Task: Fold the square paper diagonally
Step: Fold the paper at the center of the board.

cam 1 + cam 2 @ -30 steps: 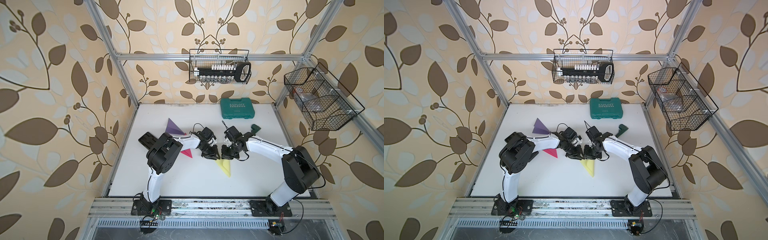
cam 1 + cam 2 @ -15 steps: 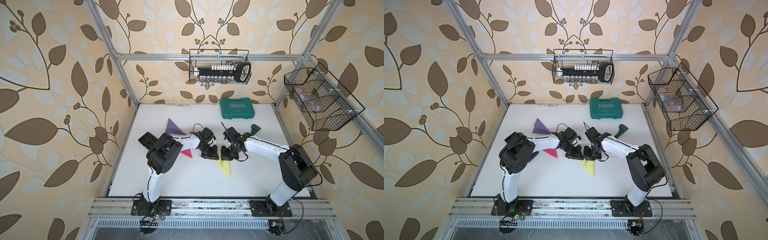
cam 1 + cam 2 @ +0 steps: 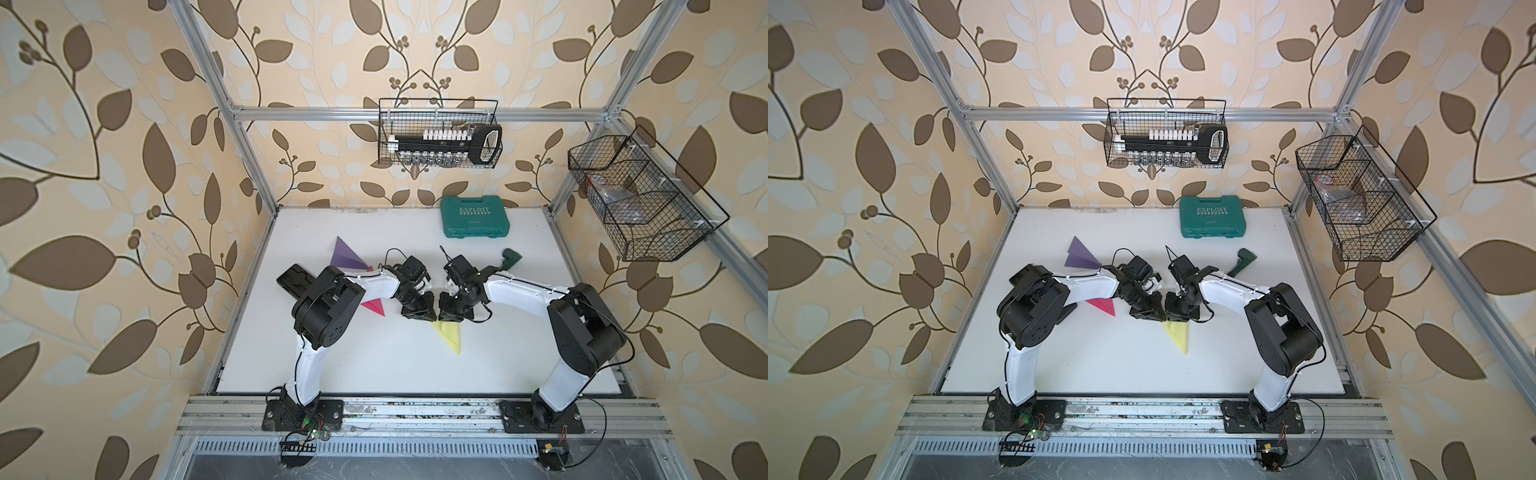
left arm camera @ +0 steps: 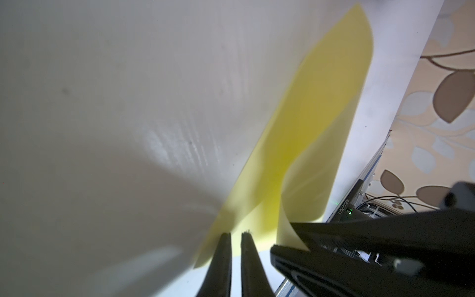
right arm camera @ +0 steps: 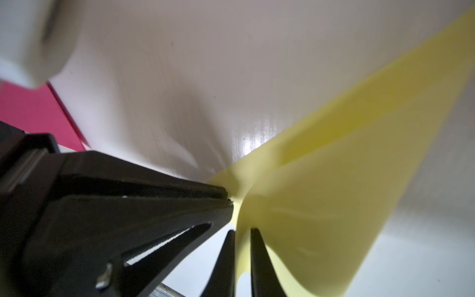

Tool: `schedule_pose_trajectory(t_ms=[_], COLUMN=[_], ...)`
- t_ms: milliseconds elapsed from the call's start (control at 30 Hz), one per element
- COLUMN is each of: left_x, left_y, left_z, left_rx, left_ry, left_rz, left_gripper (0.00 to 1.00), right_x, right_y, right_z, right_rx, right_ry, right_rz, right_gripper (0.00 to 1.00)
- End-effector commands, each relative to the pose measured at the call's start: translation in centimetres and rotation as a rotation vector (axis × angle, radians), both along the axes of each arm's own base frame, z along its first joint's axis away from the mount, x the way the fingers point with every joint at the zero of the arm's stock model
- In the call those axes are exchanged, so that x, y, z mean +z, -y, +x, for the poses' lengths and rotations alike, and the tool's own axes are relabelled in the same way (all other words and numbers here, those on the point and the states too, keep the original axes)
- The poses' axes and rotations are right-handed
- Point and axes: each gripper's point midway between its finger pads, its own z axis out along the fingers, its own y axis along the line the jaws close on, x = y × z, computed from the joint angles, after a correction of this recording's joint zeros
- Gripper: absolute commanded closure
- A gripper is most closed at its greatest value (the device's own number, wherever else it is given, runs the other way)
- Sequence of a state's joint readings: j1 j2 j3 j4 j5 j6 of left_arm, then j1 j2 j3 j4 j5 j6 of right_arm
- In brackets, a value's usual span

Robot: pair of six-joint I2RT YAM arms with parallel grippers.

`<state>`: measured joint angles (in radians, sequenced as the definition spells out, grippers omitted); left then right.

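The yellow paper lies mid-table, partly folded into a narrow triangle, and shows in both top views. My two grippers meet tip to tip at its far end. The left gripper is nearly shut, with only a slit between its fingers. Its tips rest over the flat lower layer of the paper, and nothing is in the slit. The right gripper is slightly open around the raised corner of the upper flap. The yellow paper curls up between its fingers.
A pink folded paper lies beside the left forearm, with a purple one farther back. A green case stands at the back, and a dark green object lies behind the right arm. A black object is at the left edge.
Both grippers stay together at the paper's far end. The right one has edged slightly toward the left one. The paper lies where it was.
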<state>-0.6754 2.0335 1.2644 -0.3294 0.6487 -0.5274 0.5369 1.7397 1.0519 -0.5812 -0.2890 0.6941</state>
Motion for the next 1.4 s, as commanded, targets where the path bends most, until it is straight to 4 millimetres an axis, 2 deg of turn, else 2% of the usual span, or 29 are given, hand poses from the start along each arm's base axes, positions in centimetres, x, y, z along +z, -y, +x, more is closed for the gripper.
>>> schedule_pose_trajectory(t_ms=[0,433,767,1033,1267,1367], left_x=[1.7,1.2,0.9,0.8,1.1,0.8], left_y=[-0.1,-0.3,-0.4,-0.4,-0.2,-0.3], left_z=[-0.2,-0.4,-0.4,-0.5,-0.3,-0.3], left_rx=[-0.020,-0.022,-0.021,-0.022,-0.023,-0.021], left_ry=[0.044,0.037,0.036,0.033,0.039,0.033], left_rz=[-0.018,-0.009,-0.006,-0.006,-0.006,0.000], left_gripper=[0.89,0.92,0.92,0.92,0.92,0.92], right_x=[-0.9,-1.2,-2.1,-2.4,-2.7,-1.8], right_y=[-0.2,-0.6,-0.7,-0.5,-0.5,-0.8], right_z=[-0.5,-0.5,-0.6,-0.6,-0.8,-0.6], right_rx=[-0.005,-0.019,-0.025,-0.030,-0.029,-0.026], right_ry=[-0.030,-0.039,-0.058,-0.062,-0.072,-0.052], right_rz=[-0.002,0.020,0.020,0.008,0.007,0.028], right_gripper=[0.86,0.86,0.84,0.72,0.71,0.71])
